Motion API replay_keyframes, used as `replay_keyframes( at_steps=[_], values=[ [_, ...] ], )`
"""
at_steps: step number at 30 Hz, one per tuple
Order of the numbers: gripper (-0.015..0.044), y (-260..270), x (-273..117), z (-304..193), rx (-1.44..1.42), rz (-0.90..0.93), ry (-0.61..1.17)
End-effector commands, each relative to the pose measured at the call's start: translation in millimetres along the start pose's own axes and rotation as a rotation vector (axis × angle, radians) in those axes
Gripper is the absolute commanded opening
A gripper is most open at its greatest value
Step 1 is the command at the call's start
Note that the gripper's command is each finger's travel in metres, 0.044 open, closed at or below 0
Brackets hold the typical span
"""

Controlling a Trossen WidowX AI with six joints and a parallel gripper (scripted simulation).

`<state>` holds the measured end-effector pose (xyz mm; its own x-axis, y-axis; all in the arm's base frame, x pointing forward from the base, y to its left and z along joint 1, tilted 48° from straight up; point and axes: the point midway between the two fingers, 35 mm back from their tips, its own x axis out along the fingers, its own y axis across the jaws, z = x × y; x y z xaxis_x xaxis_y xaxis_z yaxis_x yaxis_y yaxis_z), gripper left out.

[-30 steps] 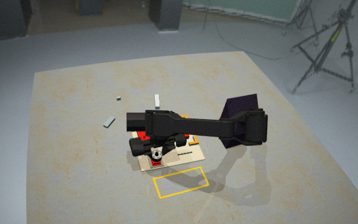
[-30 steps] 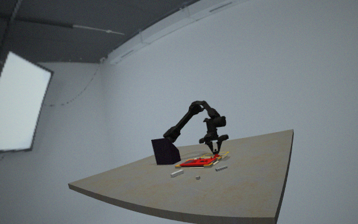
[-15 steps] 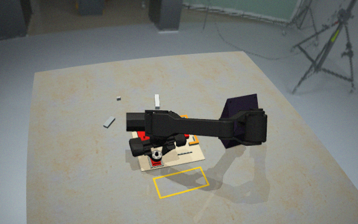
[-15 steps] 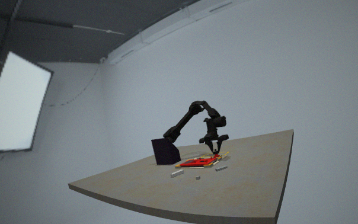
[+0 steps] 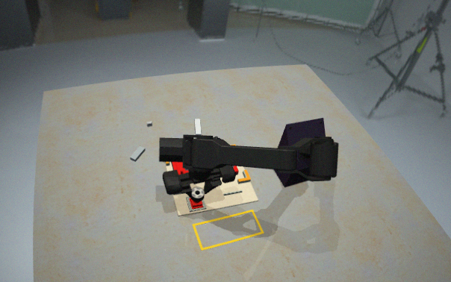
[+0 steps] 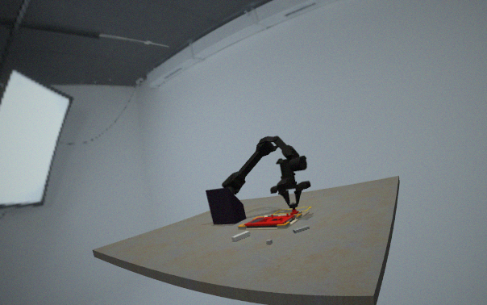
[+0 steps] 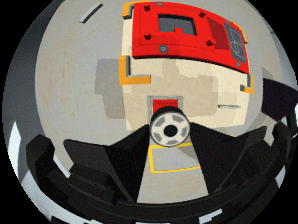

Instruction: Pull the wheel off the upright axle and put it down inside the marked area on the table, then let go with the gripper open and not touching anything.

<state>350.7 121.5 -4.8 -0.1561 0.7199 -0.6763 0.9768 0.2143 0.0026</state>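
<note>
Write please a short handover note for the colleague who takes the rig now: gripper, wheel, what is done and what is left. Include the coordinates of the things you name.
Gripper (image 5: 197, 194) (image 6: 293, 206) (image 7: 169, 127): shut on the wheel (image 5: 193, 193) (image 7: 183, 131).
Wheel: above the small red base (image 5: 196, 204) (image 6: 294, 211) (image 7: 165, 104), outside the yellow marked area (image 5: 222, 218) (image 7: 176, 169). Whether it is free of the axle, I cannot tell.
Done: wheel gripped.
Left: make sure it is off the axle, put it inside the marked area, open the gripper, move away without contact.
</note>
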Motion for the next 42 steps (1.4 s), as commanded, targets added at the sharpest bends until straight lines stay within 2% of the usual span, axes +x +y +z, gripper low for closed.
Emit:
replay_keyframes(
  at_steps=[1, 42],
  values=[
    [0.0, 0.8, -4.0, 0.0, -0.003, 0.005, -0.003],
    [0.0, 0.5, -17.6, 0.3, 0.0, 0.007, -0.001]
  ],
)
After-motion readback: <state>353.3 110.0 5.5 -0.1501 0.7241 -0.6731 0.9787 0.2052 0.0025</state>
